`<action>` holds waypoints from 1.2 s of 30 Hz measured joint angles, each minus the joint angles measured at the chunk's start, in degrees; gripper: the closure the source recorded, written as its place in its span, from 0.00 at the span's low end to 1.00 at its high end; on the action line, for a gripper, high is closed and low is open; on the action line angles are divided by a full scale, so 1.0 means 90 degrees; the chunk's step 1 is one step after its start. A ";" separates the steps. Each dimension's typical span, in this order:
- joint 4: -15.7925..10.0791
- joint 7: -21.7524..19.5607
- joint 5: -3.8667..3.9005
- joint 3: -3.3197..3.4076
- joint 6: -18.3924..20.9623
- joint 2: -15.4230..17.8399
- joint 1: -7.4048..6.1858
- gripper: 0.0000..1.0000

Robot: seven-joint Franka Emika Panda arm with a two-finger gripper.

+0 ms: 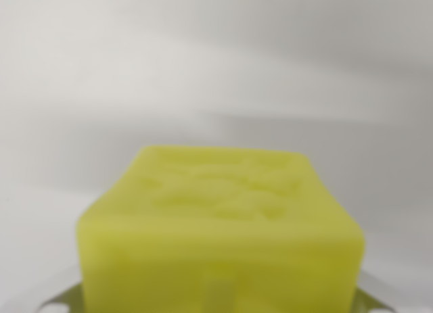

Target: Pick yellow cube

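the yellow cube (220,238) fills the lower middle of the wrist view, very close to the camera and out of focus. its top face is tipped back toward the upper part of the picture and carries a shallow raised pattern that is too blurred to read. the near face runs down past the bottom edge of the frame, so its lower part is cut off. the edges look rounded and the colour is an even yellow-green, a little brighter along the front upper edge.

at the two bottom corners of the cube, small pieces of pale shiny metal show: one at the wrist view's left (64,301) and one at the wrist view's right (372,301). they sit right against the cube's sides, and they look like parts of the hand (218,306), but so little of them is in view that i cannot tell whether the fingers are pressing on the cube or only standing next to it, nor how far apart they are set. a faint paler upright mark shows low on the near face of the cube, near the middle.

behind the cube everything is a soft blur of white and light grey (216,69), with a darker grey band running across the middle of the picture. whether the cube rests on a surface or is off it cannot be made out.
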State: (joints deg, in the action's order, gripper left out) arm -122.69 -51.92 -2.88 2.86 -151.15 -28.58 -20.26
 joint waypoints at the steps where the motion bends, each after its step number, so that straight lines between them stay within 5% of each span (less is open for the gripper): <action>1: -0.0007 -0.0004 0.0006 0.0000 0.0029 0.0037 0.0001 1.00; 36: -0.0065 -0.0113 0.0163 -0.0002 0.1165 0.1228 0.0023 1.00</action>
State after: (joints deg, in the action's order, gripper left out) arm -123.27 -52.94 -1.41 2.84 -140.67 -17.53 -20.06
